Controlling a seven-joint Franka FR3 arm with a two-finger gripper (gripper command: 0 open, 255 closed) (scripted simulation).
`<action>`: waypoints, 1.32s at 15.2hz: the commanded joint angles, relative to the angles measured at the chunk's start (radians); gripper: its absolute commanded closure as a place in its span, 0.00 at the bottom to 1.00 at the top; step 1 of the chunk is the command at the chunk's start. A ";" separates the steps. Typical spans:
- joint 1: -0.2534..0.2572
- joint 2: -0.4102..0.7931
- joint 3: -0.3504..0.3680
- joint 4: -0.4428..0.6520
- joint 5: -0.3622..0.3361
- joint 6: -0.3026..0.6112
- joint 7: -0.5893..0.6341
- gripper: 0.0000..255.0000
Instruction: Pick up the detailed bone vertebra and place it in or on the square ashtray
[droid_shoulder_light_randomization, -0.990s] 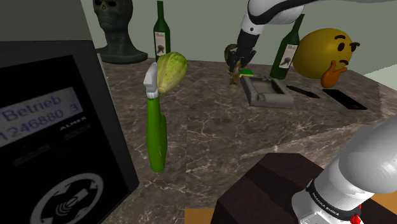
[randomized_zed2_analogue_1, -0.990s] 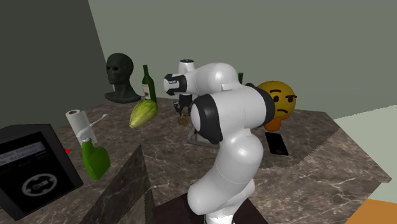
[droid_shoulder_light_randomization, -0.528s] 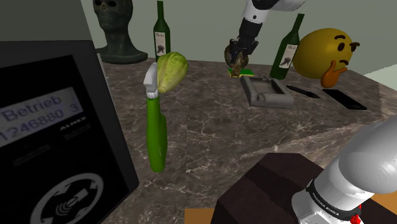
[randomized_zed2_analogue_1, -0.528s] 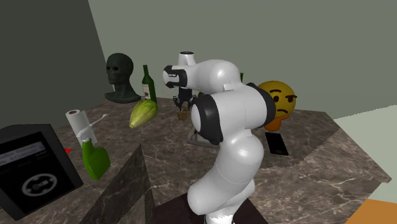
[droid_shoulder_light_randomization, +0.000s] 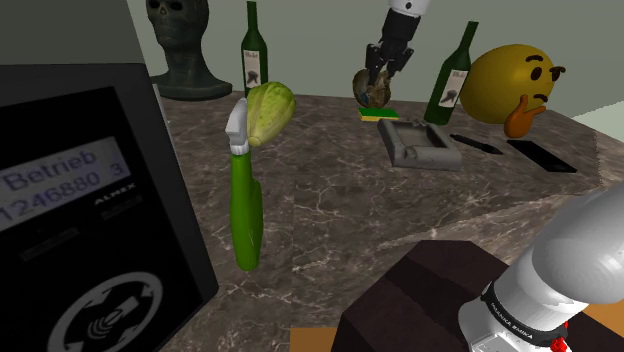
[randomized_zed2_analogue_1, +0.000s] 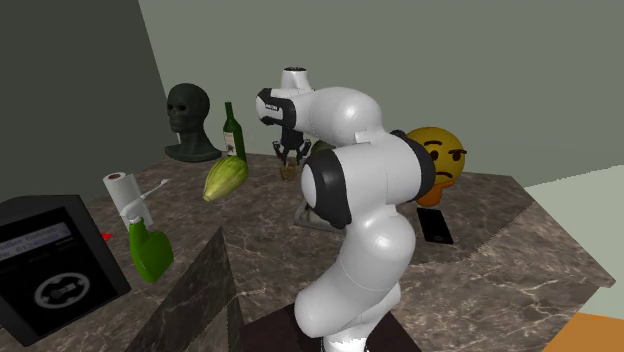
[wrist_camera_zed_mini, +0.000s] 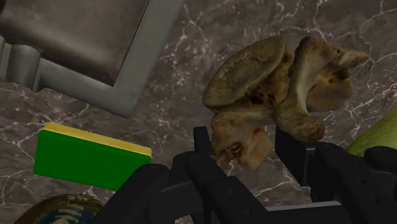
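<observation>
A knobbly tan-brown bone vertebra hangs in the air, clasped between the black fingers of my gripper, which is shut on it. In the shoulder view the vertebra sits under the gripper, well above the marble counter and up-left of the grey square ashtray. In the wrist view one corner of the ashtray lies below, off to the side of the bone. In the second exterior view the gripper is partly hidden by the white arm.
A green and yellow sponge lies beside the ashtray. Two wine bottles, a skull bust, a yellow emoji head, a cabbage, a green spray bottle and a black terminal stand on the counter.
The gripper has risen straight up with the vertebra in it, lifting the bone higher above the counter near the ashtray.
</observation>
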 joint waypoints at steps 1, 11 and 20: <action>-0.011 -0.033 -0.019 -0.022 -0.002 -0.012 -0.029 1.00; -0.090 -0.196 -0.162 -0.127 -0.042 -0.073 -0.230 1.00; -0.094 -0.205 -0.168 -0.255 -0.046 0.046 -0.235 1.00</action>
